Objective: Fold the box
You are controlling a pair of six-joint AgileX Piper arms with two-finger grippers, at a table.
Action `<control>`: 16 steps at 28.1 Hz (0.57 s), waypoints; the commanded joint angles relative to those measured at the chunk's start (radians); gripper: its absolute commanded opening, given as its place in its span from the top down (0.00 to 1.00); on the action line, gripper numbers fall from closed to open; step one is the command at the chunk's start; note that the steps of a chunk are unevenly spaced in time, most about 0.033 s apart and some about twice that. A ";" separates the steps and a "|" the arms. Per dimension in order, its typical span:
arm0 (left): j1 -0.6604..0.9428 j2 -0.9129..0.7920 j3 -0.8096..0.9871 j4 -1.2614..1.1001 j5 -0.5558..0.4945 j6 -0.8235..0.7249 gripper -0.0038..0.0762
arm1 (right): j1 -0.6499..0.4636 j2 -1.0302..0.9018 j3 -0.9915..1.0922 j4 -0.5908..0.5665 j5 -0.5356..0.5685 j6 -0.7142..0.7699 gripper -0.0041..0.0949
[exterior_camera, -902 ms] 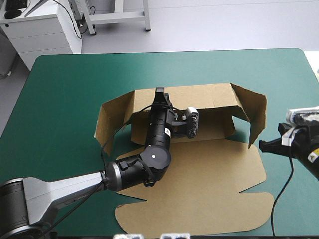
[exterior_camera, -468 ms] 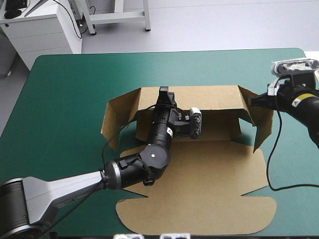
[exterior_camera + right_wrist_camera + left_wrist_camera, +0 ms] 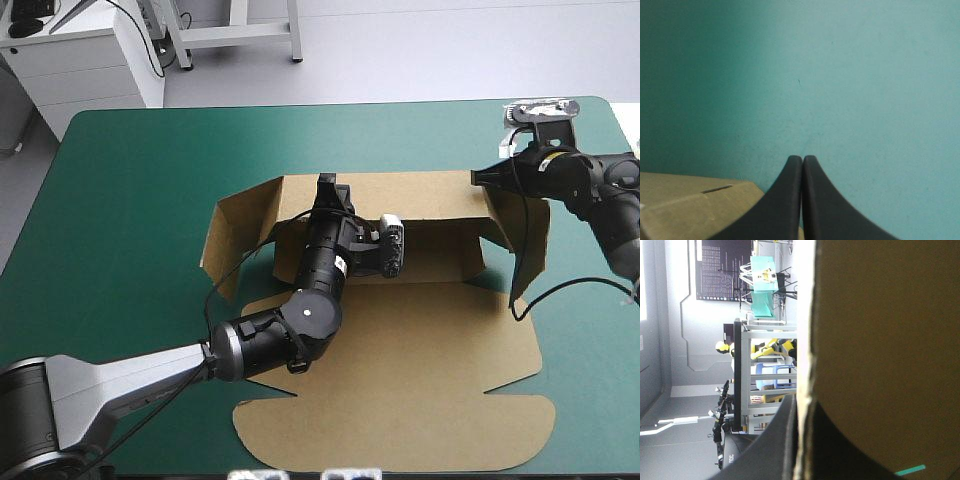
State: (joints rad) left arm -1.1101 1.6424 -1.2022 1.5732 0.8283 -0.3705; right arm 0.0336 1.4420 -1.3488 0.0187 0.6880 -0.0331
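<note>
Box (image 3: 400,370): brown board, mid-table, part-folded; far half raised, near half flat.
Back wall (image 3: 430,195): upright, running left-right along box's far side.
Left flap (image 3: 232,240): raised at back wall's left end, splayed outward, slanting toward near edge.
Right flap (image 3: 528,240): raised at right end, likewise slanting toward near edge.
Flat panel (image 3: 420,400): lying on the cover, rounded corners, reaching almost to table's near edge.
Cover (image 3: 130,200): teal-green, bare around the box.
L gripper (image 3: 325,184): on top edge of back wall, left of its middle, arm coming in over flat panel.
L fingers (image 3: 782,440): all but pressed together, pinching back wall; in wrist view board edge (image 3: 805,365) runs up between them, one black finger each side of the sheet.
R gripper (image 3: 478,178): at box's far right top corner, where back wall meets right flap, pointing toward table's left.
R fingers (image 3: 790,200): pressed together into one point, nothing between; contact w/ board can't tell.
R wrist view: box corner (image 3: 690,205) just beside & under the fingers, bare cover (image 3: 850,75) ahead.
</note>
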 commanded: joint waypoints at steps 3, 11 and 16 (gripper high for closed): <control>-0.002 -0.054 -0.026 0.066 0.028 -0.023 0.96 | -0.052 -0.014 -0.038 0.033 0.047 0.000 0.98; -0.002 -0.054 -0.026 0.068 0.008 -0.023 0.96 | -0.107 -0.062 -0.031 0.201 0.189 -0.133 0.98; -0.001 -0.054 -0.026 0.072 0.000 -0.023 0.96 | -0.113 -0.108 0.028 0.229 0.247 -0.177 0.98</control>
State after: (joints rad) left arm -1.1094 1.6424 -1.2022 1.5740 0.8031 -0.3747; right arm -0.0727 1.3785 -1.3309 0.2159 0.9510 -0.1822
